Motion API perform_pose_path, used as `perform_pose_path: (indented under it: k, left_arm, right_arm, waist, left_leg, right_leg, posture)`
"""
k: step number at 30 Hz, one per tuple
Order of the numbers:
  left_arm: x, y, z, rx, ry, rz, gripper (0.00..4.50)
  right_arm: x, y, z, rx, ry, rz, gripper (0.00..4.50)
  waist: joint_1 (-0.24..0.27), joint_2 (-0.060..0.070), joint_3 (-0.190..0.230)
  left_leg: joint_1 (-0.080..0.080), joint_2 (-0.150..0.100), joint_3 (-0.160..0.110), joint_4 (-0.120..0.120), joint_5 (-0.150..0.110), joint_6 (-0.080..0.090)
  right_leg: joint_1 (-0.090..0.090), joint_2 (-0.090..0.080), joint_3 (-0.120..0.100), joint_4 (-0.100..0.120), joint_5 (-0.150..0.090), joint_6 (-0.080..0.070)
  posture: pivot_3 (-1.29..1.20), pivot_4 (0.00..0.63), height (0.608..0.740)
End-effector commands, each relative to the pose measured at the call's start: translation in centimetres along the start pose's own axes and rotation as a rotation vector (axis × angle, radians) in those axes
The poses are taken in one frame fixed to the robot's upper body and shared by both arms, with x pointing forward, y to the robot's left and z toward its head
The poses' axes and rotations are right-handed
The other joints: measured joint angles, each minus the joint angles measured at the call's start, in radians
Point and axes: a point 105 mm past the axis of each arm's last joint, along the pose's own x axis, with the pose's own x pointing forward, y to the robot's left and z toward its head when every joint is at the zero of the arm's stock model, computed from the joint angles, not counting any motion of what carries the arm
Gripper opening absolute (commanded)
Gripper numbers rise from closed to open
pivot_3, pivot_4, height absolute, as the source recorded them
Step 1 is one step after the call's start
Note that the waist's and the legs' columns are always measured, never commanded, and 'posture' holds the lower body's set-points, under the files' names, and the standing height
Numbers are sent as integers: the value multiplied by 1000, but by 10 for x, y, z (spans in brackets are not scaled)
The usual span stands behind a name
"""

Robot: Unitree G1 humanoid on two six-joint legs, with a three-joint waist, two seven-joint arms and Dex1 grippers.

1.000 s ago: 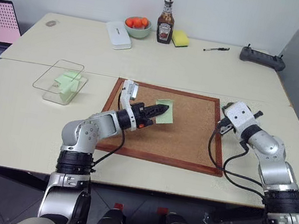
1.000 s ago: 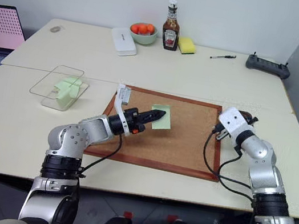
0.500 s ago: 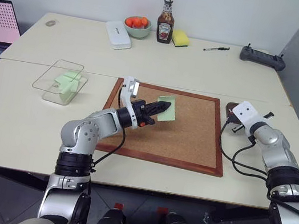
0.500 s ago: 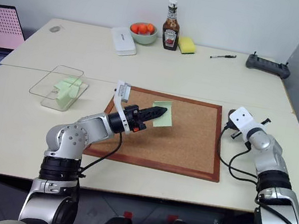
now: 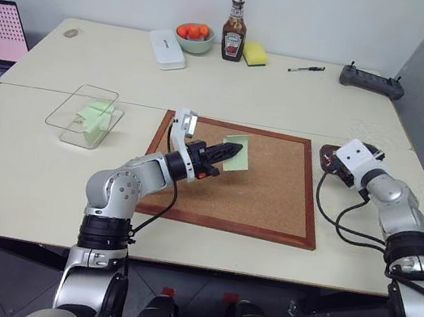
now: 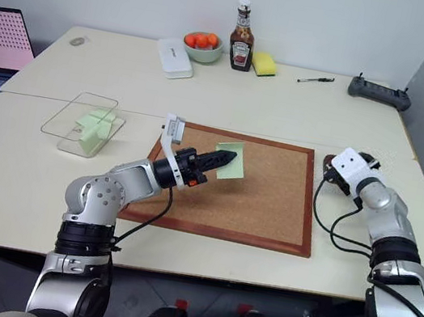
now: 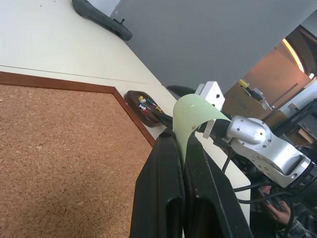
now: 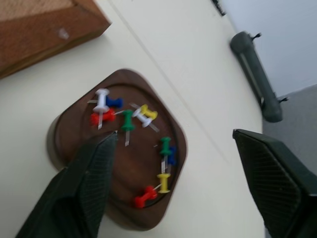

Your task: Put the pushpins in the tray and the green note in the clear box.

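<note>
The left end effector (image 5: 229, 155) pinches the note (image 5: 237, 153) above the corkboard (image 5: 271, 194), the sheet standing on edge and curling upward past the fingertips. Farther right, the right end effector (image 8: 178, 163) gapes wide over the tray (image 8: 74, 144) of pushpins (image 8: 128, 124). The box (image 5: 69, 109) sits far left on the bench (image 5: 22, 166).

The left gripper (image 6: 231, 159) pinches the green note (image 6: 230, 161) above the corkboard's (image 6: 269, 210) middle.

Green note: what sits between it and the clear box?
In the left eye view, the green note is pinched in the left gripper above the corkboard. Between it and the clear box lie the board's left frame and bare table.
</note>
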Motion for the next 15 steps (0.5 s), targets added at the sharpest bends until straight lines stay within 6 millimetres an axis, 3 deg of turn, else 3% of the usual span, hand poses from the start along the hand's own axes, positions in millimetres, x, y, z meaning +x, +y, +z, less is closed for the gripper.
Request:
perform_pose_path:
  k: [1,5,9,15]
  left_arm:
    - [-6,-7,38,206,-86,61,0]
    - [-33,12,75,383,-149,262,0]
    - [-91,49,114,558,-154,557,0]
    - [-155,91,142,654,-96,838,0]
  right_arm:
    - [-15,-26,38,75,-170,-22,4491]
    - [-33,-2,79,210,-361,141,4491]
    - [-65,46,138,322,-562,431,4491]
    - [-85,84,193,380,-662,642,4491]
  waist:
    - [-1,0,0]
    - [-6,0,0]
    - [-17,0,0]
    - [-13,1,1]
  left_leg:
    - [0,0,0,0,0,0]
    - [1,1,0,0,0,0]
    - [1,1,0,0,0,0]
    - [1,1,-2,0,0,0]
  right_leg:
    - [0,0,0,0,0,0]
    - [0,1,0,0,0,0]
    - [0,1,0,1,0,0]
    - [0,1,-2,1,0,0]
  posture:
    - [0,150,740]
    - [0,150,740]
    - [0,150,740]
    - [0,150,740]
